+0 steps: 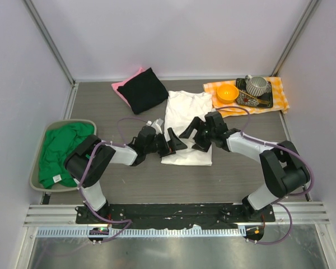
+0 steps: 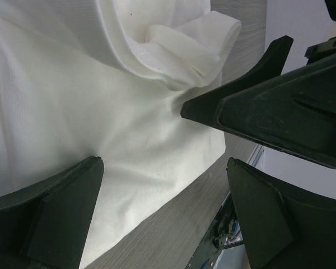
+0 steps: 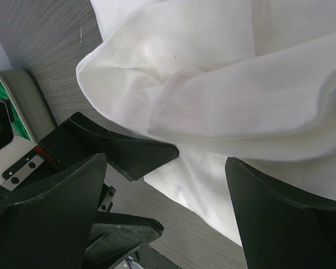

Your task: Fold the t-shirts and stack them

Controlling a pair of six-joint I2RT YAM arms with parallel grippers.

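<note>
White tee (image 1: 188, 112) lies partly folded, mid-counter (image 1: 157, 180), one sleeve bunched. My left end effector (image 1: 176, 142) and right end effector (image 1: 194, 138) hang over its near half, tips facing, both spread wide and gripping nothing. Black tee (image 1: 143, 89) rests folded on pink tee (image 1: 122, 87), far edge. Green tee (image 1: 61, 147) is crumpled in the basket (image 1: 35, 163), left.

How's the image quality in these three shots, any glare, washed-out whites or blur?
Top external view: even, soft light, all sharp, faint sheen on the metal strip at the bottom. Left wrist view: the white t-shirt is very bright, weave fading top left; the dark left fingers show little detail. Right wrist view: shirt hems crisp, right fingers close and slightly soft.
</note>
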